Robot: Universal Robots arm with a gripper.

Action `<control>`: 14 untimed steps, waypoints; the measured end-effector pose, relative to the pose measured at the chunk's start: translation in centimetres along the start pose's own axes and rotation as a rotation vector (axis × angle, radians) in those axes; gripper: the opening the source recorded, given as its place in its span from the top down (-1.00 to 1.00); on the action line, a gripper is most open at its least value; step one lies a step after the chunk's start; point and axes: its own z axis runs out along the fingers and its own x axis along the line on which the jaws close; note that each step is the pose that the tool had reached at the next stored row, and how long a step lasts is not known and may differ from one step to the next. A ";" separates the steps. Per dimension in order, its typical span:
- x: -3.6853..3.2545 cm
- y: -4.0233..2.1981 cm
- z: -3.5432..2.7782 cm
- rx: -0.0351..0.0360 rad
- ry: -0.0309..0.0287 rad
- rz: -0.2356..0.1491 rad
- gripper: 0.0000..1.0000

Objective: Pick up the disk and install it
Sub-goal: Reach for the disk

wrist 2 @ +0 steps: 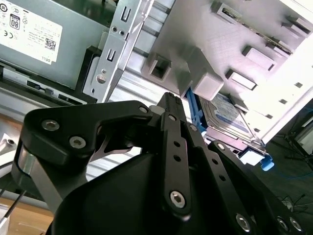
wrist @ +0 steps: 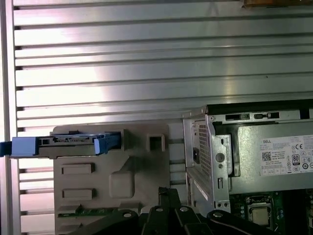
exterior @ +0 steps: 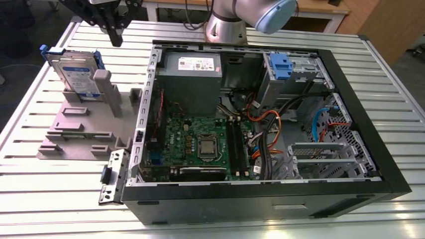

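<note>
The disk [exterior: 71, 73], a silver drive with a white-and-blue label in a blue carrier, stands on edge in the grey holder [exterior: 79, 124] at the exterior view's left. My black gripper [exterior: 117, 41] hangs above and behind it, apart from it, shut with nothing between its fingers. In the second wrist view the closed fingertips [wrist 2: 168, 100] point toward the holder [wrist 2: 205, 44], with the disk [wrist 2: 227, 115] just beyond them. The first wrist view looks down on the disk's top edge [wrist: 73, 141] in the holder [wrist: 112, 186], with the fingertips [wrist: 164, 193] off to the side.
An open computer case [exterior: 371, 124] lies on the slatted metal table [exterior: 40, 199], right beside the holder. Inside are a power supply [exterior: 192, 67], a green motherboard [exterior: 199, 144], cables and a drive bay with a blue bracket [exterior: 282, 64]. The arm's base [exterior: 229, 25] stands behind the case.
</note>
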 end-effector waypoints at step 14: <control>1.20 0.62 0.13 0.0000 0.0000 0.000 0.79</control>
